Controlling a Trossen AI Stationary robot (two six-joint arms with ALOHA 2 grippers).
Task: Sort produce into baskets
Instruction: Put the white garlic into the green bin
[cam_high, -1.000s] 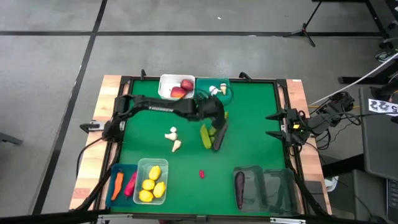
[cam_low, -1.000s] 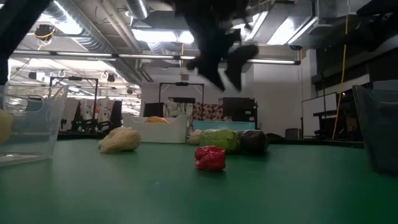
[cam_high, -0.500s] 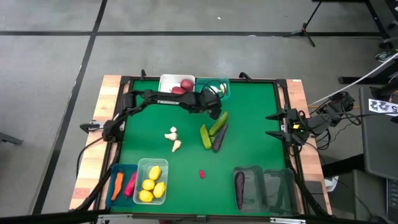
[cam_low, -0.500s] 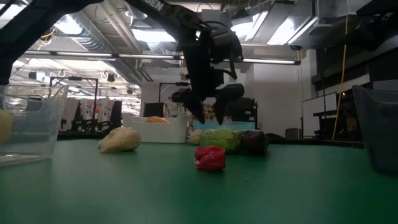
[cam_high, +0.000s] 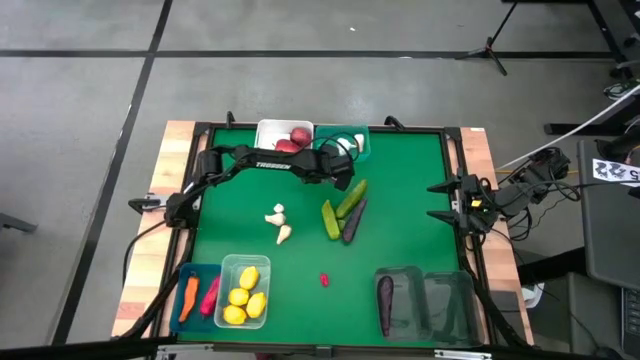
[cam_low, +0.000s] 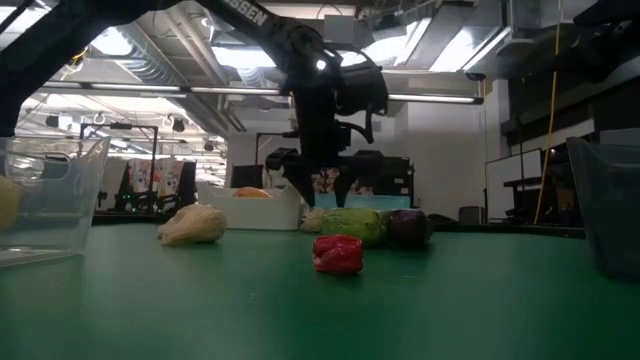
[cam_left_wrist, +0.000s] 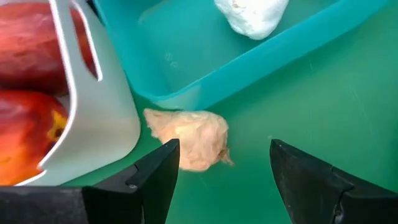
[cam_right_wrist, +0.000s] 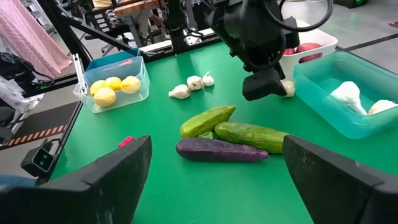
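Note:
A loose garlic bulb (cam_left_wrist: 186, 146) lies on the green table against the near corners of the white basket (cam_left_wrist: 118, 124), which holds red apples (cam_left_wrist: 25, 118), and the teal basket (cam_left_wrist: 205, 68), which holds garlic (cam_left_wrist: 252, 15). My left gripper (cam_left_wrist: 224, 168) hangs low over that bulb, open, slanting down; the bulb lies near one fingertip, apart from both as far as shows. Two cucumbers (cam_high: 330, 218) and an eggplant (cam_high: 352, 224) lie mid-table, with three more garlic bulbs (cam_high: 279, 223) to their left and a red chilli (cam_high: 324, 280) nearer. My right gripper (cam_high: 437, 200) waits open at the table's right edge.
At the near left a blue basket (cam_high: 185, 315) holds a carrot and a chilli, and beside it a clear basket (cam_high: 262, 262) holds lemons. Two dark baskets (cam_high: 430, 300) stand at the near right, one with an eggplant (cam_high: 386, 293). Bare green table lies between the produce and my right gripper.
My left gripper has gone from above the cucumbers toward the table's far edge and down, ending low at the corner between the white and teal baskets. It has rolled about its own axis on the way. Its fingers have stayed equally apart. No produce has moved.

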